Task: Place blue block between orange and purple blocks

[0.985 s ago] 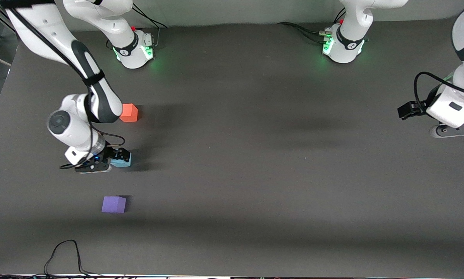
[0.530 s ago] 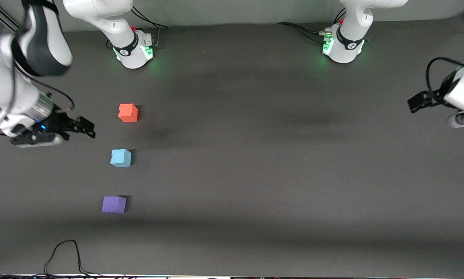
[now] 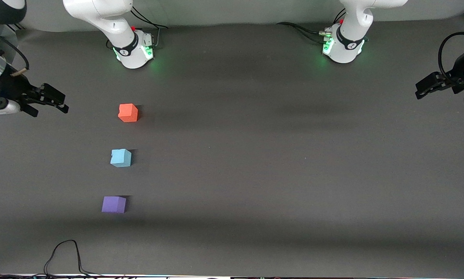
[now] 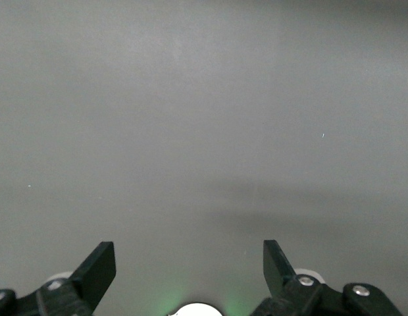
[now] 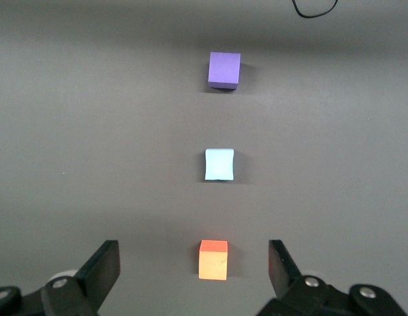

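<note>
The blue block (image 3: pixel 121 157) rests on the dark table between the orange block (image 3: pixel 128 112) and the purple block (image 3: pixel 114 204), roughly in one line. The purple block is nearest the front camera. In the right wrist view the orange block (image 5: pixel 213 259), the blue block (image 5: pixel 219 164) and the purple block (image 5: pixel 224 70) stand in a row. My right gripper (image 3: pixel 48 100) is open and empty, up in the air over the table's right-arm end, well away from the blocks. My left gripper (image 3: pixel 429 86) is open and empty over the left arm's end of the table.
The two arm bases (image 3: pixel 133 50) (image 3: pixel 343 46) stand at the table's edge farthest from the front camera. A black cable (image 3: pixel 63 255) loops at the edge nearest the front camera. The left wrist view shows only bare table (image 4: pixel 204 131) and the top of a white arm base at the bottom edge.
My right gripper has let go of the blue block, lifted and drawn back toward the right arm's end of the table. The left gripper has drifted a little outward. The blocks have not moved.
</note>
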Robot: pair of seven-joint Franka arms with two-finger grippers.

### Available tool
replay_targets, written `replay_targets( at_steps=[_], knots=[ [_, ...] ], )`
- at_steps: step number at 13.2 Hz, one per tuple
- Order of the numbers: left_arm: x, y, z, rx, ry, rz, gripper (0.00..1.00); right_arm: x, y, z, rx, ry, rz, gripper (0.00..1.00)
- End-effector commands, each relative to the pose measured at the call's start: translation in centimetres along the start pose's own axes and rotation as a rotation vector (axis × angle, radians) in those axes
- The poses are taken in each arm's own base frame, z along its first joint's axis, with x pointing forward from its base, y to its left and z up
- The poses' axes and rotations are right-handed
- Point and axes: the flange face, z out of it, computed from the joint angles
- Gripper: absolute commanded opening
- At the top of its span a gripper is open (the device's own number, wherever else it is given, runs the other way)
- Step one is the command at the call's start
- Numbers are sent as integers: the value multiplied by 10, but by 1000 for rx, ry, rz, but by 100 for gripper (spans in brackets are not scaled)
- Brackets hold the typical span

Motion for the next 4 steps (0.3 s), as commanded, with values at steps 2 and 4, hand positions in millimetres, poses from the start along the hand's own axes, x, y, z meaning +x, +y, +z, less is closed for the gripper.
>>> replay_targets(
  at_steps=[2,4],
  knots=[
    [-6,-2,-7,3,4,23,100,-5,7,-1,12,-65,60,100],
    [-8,-2,-9,7,-14,25,100,-9,3,3,11,-105,91,100]
  ],
)
